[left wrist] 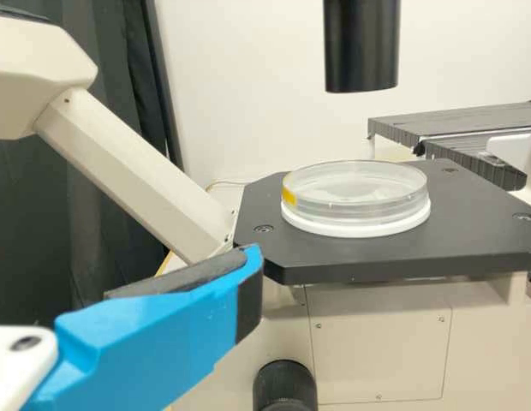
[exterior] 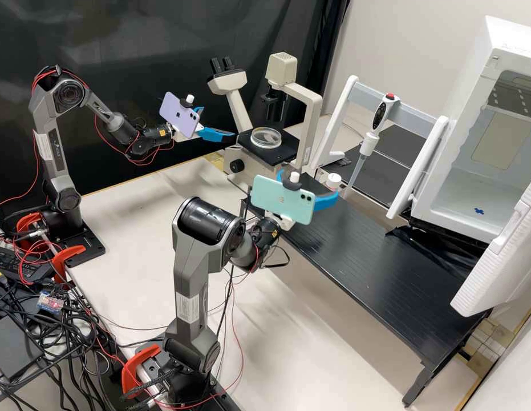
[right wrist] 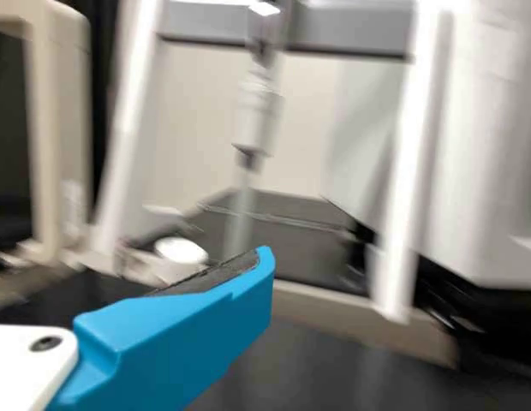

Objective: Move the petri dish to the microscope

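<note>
Black curtain [exterior: 134,34], petri dish [left wrist: 355,201] on microscope [exterior: 311,114] — condenser [left wrist: 361,47] overhead, pipette [exterior: 369,144] nearby

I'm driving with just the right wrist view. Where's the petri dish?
Observer: The petri dish is on the black stage of the microscope.

Operator: Cool! Is the other arm squeezing it?

Observer: No. The left end effector is open beside the stage, clear of the dish.

Operator: Is anything over the dish that it might bonk?

Observer: Yes, a black tube hangs above the stage, with a gap between it and the dish.
</note>
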Robot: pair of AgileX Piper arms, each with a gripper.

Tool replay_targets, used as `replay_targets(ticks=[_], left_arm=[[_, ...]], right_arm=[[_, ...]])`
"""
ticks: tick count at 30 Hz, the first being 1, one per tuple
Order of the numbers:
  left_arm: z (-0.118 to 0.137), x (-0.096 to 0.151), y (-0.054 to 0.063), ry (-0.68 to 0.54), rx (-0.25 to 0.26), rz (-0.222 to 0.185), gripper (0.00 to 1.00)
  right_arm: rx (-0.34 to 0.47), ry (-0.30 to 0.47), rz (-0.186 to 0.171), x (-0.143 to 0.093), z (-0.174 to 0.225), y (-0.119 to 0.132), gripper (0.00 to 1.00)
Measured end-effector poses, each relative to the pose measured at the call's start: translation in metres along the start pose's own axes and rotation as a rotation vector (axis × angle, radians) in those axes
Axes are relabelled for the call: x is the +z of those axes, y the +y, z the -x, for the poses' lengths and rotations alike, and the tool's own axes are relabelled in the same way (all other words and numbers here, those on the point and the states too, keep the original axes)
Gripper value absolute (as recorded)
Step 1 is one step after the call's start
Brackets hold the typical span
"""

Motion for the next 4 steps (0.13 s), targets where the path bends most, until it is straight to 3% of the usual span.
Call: replay_targets(ticks=[2, 4], left_arm=[[0.0, 0.0, 0.0, 0.0, 0.0, 0.0, 1.0], [0.0, 0.0, 0.0, 0.0, 0.0, 0.0, 1.0]], right_arm=[[0.02, -0.058, -0.013, 0.012, 0.007, 0.004, 1.0], [0.036, -0.121, -0.052, 0.027, 0.015, 0.008, 1.0]])
